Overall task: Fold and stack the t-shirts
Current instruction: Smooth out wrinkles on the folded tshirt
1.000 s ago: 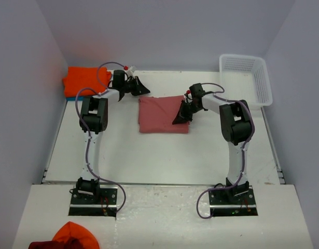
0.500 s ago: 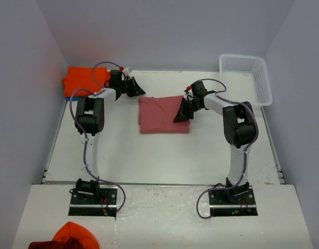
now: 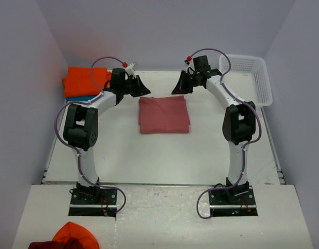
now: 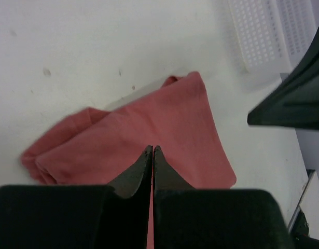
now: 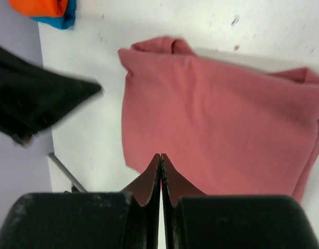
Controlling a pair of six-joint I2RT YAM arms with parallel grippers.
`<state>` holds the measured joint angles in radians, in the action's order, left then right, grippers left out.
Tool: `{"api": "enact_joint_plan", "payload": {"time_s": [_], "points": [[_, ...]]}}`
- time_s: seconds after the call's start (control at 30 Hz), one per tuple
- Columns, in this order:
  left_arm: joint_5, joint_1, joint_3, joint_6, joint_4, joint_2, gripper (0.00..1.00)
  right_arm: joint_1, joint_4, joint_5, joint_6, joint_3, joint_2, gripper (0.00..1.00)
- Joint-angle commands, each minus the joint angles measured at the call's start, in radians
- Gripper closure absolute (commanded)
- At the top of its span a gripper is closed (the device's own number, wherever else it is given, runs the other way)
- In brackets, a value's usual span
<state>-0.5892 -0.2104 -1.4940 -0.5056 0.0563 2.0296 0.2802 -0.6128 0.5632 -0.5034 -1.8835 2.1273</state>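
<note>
Folded salmon-red t-shirt (image 3: pixel 164 114) below both grippers.
Jaws of left gripper (image 4: pixel 151 150) and right gripper (image 5: pixel 160 157) fully closed, empty; shirt lies flat under and ahead of each.

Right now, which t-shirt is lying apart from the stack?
The salmon-red t-shirt, folded alone at the centre of the table; the orange t-shirt sits on the teal-blue t-shirt at the far left.

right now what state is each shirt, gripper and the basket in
salmon-red t-shirt: folded, lying flat, not held
orange t-shirt: folded, top of the far-left stack
teal t-shirt: beneath the orange one, mostly covered
left gripper: shut, holding nothing
right gripper: shut, holding nothing
white lattice basket: upright
</note>
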Motion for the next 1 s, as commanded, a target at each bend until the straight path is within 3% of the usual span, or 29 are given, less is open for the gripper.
{"api": "enact_joint_plan", "payload": {"time_s": [0.0, 0.3, 0.97], "points": [[0.06, -0.061, 0.13, -0.023, 0.028, -0.051, 1.0, -0.021, -0.103, -0.042, 0.057, -0.121, 0.14, 1.0], [0.17, -0.127, 0.301, -0.011, 0.017, -0.166, 1.0, -0.039, -0.18, -0.052, 0.137, -0.286, 0.322, 1.0], [0.316, -0.141, 0.468, -0.051, -0.11, -0.169, 1.0, -0.075, -0.326, -0.148, 0.069, -0.406, 0.388, 1.0]]}}
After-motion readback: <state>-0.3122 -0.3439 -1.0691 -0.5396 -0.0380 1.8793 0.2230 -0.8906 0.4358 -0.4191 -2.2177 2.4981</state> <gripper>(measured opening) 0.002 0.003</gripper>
